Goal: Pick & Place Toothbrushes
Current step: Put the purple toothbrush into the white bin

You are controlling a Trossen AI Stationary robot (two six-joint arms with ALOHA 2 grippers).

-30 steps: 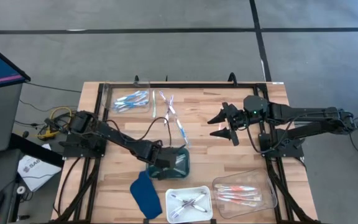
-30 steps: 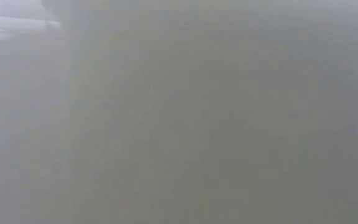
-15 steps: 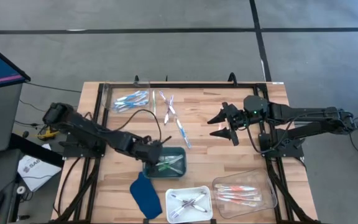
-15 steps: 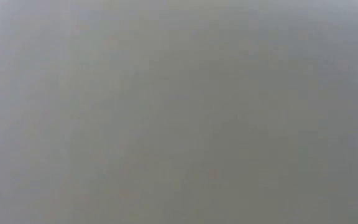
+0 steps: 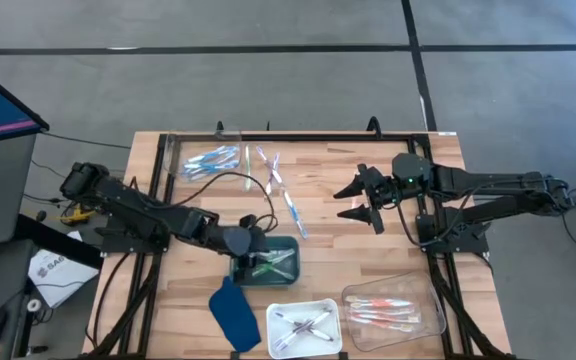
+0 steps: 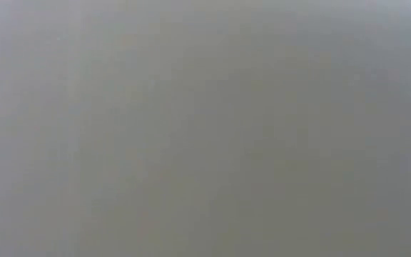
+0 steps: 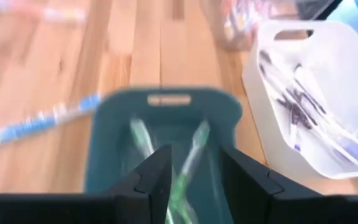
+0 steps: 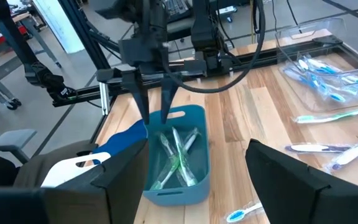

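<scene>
Several green toothbrushes [image 5: 273, 264] lie in the teal bin [image 5: 290, 247] — left gripper [image 5: 255, 236] just above its rim, fingers parted, empty. Right gripper [image 5: 366, 200] waits spread wide, well apart.

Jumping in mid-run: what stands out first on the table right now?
The left pincer hangs open just above the teal bin of green toothbrushes near the table's middle. A few loose toothbrushes lie unsorted on the wood beyond it, beside a clear tray of blue toothbrushes. The right pincer waits open at the right side.
</scene>
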